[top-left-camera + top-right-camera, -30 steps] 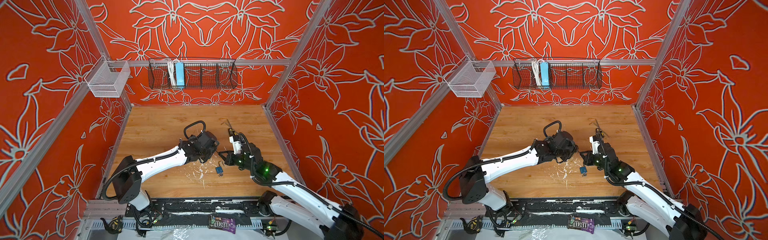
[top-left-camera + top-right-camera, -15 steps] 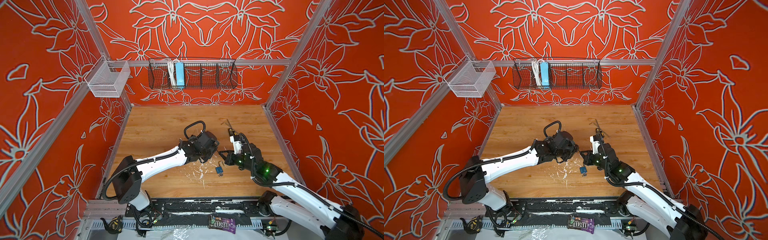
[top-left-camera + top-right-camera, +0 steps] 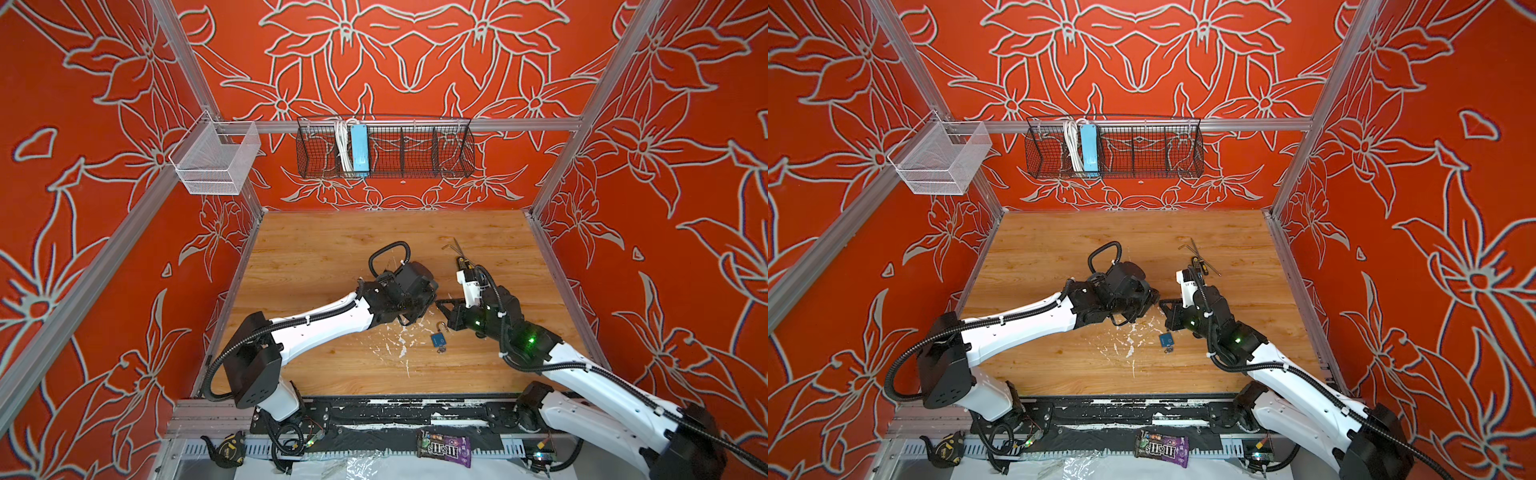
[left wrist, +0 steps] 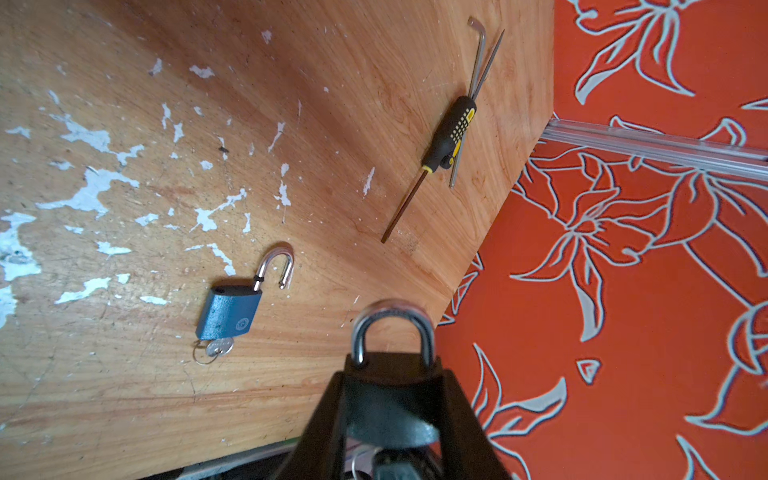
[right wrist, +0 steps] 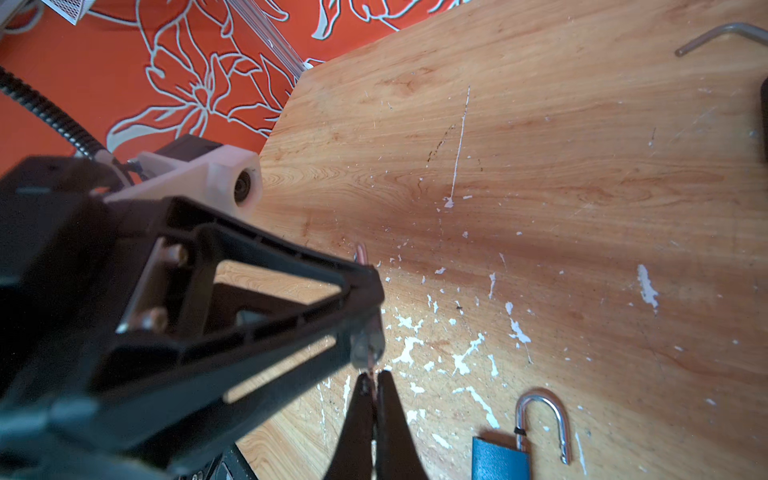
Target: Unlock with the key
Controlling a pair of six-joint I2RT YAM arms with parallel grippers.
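Gripping a dark padlock [image 4: 390,395], rounded steel shackle protruding, in the part-closed left gripper [image 4: 392,370]; pinching its thin key [image 5: 371,361] with the right gripper [image 5: 374,390], tips fully together; hovering above a paint-flecked wooden table [image 4: 124,395] bearing an open blue padlock [image 4: 228,311], ribbed screwdriver [image 4: 451,133].

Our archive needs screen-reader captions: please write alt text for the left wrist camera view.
The left gripper grips a dark padlock, shackle closed, close to the camera. Beyond, on the wooden table, lies a blue padlock, shackle open, key in its base, then a screwdriver and hex key.
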